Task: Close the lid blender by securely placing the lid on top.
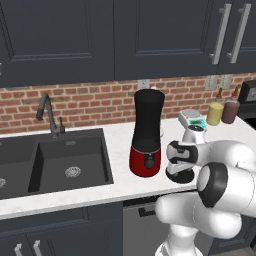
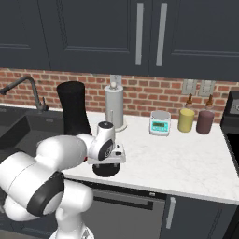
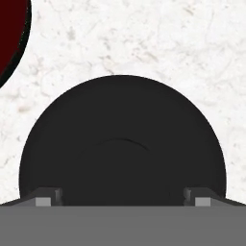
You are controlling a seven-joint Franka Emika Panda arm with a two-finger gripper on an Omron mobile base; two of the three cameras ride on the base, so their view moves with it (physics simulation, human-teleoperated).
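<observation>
The blender (image 1: 147, 131) is a tall black jar on a glossy red base, standing open-topped on the white counter right of the sink; it also shows as a dark jar (image 2: 73, 112), and its red base (image 3: 9, 33) shows top left in the hand view. The lid (image 3: 122, 144), a flat matte-black disc, lies on the counter to the blender's right (image 1: 180, 178) (image 2: 105, 171). My gripper (image 3: 122, 197) hangs straight down just above the lid (image 1: 180, 170) (image 2: 108, 161), open, with one fingertip (image 3: 48, 197) on each side over the disc and nothing held.
A dark sink (image 1: 70, 160) with a faucet (image 1: 48, 114) lies left of the blender. A paper towel roll (image 2: 115, 109), a grey scale (image 2: 160, 123), a yellow jar (image 2: 186, 120) and a maroon jar (image 2: 205, 121) stand along the brick wall. The counter's front edge (image 2: 154, 189) runs close to the lid.
</observation>
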